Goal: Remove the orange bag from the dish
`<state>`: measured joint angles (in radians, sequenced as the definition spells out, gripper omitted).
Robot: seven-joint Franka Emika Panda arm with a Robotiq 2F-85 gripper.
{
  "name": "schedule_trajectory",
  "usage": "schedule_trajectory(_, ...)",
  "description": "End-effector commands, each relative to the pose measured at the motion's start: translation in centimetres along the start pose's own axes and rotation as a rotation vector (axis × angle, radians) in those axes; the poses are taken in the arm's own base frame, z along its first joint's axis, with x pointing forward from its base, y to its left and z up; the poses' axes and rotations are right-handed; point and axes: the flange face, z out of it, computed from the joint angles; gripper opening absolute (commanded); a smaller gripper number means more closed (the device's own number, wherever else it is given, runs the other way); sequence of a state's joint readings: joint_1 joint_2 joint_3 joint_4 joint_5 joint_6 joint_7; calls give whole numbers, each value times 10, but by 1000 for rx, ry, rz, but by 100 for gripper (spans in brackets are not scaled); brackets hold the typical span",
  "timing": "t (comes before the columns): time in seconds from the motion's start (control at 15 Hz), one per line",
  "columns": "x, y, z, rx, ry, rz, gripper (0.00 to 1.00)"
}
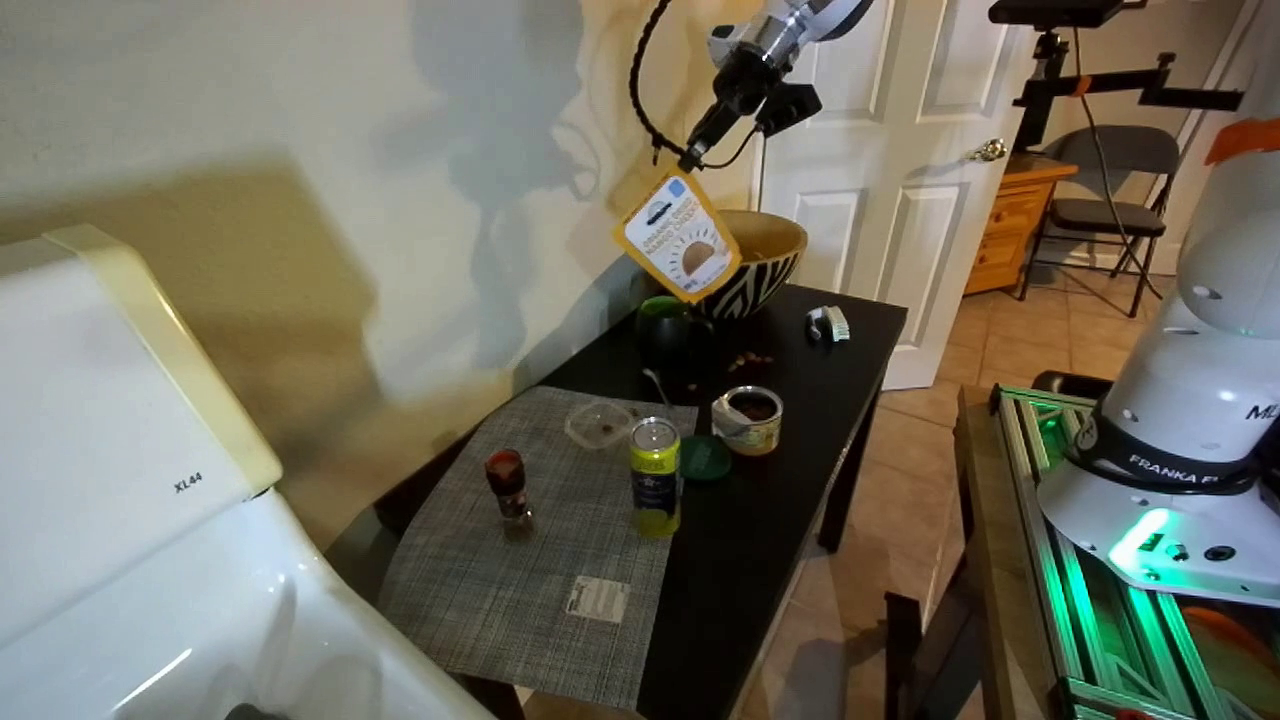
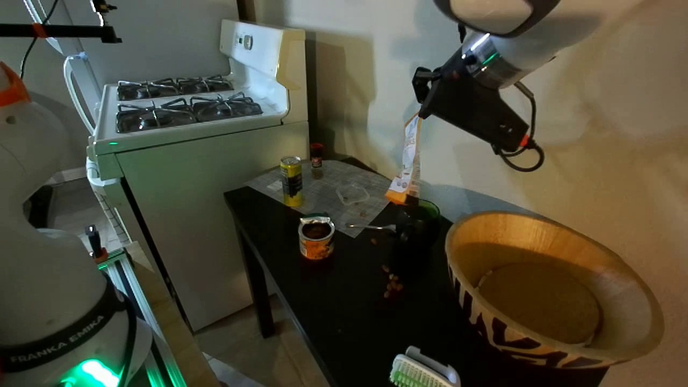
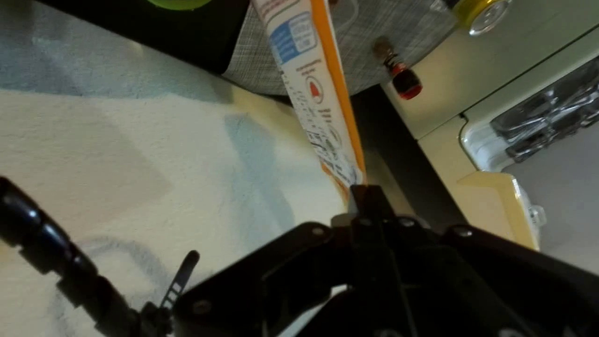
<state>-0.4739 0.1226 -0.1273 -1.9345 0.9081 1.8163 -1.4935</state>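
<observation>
We find the orange dried-mango packet (image 1: 690, 240) in the air, outside the zebra-striped bowl (image 2: 543, 242); the hand (image 1: 690, 162) is clamped on its upper corner. In an exterior view we read its printed front (image 1: 690, 248), which covers part of the bowl; in an exterior view we see instead its thin side (image 2: 410, 158), plus four burner grates (image 2: 224, 107). The wrist view gives us its small print. On the worktop (image 2: 365, 322) we count one black mug (image 2: 424, 231), one opened tin (image 2: 317, 247), one yellow can (image 2: 292, 183), one red-capped grinder (image 1: 507, 485) and one brush (image 2: 423, 372).
</observation>
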Motion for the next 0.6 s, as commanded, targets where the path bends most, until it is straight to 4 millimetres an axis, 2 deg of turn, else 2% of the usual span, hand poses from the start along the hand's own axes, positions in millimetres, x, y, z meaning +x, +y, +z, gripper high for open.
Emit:
schedule_trajectory(0.0, -7, -14, 45, -76, 136, 80, 0)
schedule_trajectory(0.27, 0, -29, 93, -131, 234, 75, 0)
schedule_trajectory(0.53, -17, -42, 137, -195, 258, 39, 0)
